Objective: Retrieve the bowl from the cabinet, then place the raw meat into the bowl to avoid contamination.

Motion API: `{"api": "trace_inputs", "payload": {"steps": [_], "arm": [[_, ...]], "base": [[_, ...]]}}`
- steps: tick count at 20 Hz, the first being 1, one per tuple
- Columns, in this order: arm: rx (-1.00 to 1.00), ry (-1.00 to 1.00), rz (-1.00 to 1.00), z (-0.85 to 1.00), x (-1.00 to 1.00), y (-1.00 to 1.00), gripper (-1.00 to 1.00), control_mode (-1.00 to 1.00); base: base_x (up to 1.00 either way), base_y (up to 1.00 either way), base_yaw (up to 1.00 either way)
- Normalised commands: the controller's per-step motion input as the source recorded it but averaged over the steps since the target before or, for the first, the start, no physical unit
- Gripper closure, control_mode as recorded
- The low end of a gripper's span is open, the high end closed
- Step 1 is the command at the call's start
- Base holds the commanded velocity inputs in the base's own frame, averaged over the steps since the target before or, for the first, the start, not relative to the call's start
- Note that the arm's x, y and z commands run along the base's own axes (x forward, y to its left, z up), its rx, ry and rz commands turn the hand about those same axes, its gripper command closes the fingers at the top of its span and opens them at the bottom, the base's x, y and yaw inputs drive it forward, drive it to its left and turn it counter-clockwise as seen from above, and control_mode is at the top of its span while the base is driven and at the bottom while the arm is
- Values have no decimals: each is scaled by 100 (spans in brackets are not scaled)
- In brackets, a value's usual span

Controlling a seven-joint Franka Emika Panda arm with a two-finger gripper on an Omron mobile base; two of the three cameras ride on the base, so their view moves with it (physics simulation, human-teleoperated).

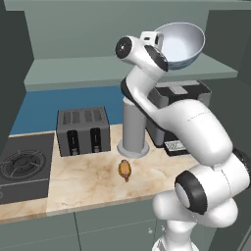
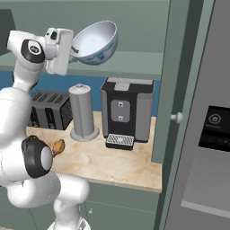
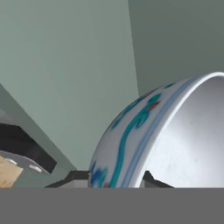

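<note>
The cabinet (image 1: 122,73) is the biggest thing here, a grey-green wall unit standing open, its inner shelf running across above the counter; its open door (image 2: 179,81) hangs at the right with a pale round knob (image 2: 176,117). Below it lies the marbled beige counter (image 1: 83,188), with a dark stove burner (image 1: 22,164) set at its left end and a blue wall panel behind.

On the counter stand three appliances in a row. A black coffee machine (image 2: 127,110) sits at the right, directly under the shelf. Just beside it to the left stands a tall grey cylinder canister (image 2: 83,112) on a wider round foot. Further left is a dark toaster (image 1: 82,130) with slots on top. These fill the back of the counter beneath the raised hand.

The bowl (image 2: 96,42) is held tilted up at shelf height, its opening turned partly sideways, pale and glossy inside with blue-green pattern outside. The gripper (image 3: 116,177) is clenched on the bowl's rim, one finger tip on the outer wall and one inside, as the hand view shows. In the left base view the bowl (image 1: 184,43) appears just above the shelf's front edge, over the coffee machine.

The raw meat (image 1: 125,169) lies on bare counter in front of the canister's foot, well apart from the bowl above.
</note>
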Motion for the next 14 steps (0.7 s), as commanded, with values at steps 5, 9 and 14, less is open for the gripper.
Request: {"api": "trace_inputs", "payload": {"steps": [5,9,14], "arm": [[0,0,0,11,-73,23,100,-100],[0,0,0,6,-71,17,100,-100],[0,3,0,0,-68,20,100,-100]], "base": [[0,0,0],[0,0,0],[0,0,0]]}}
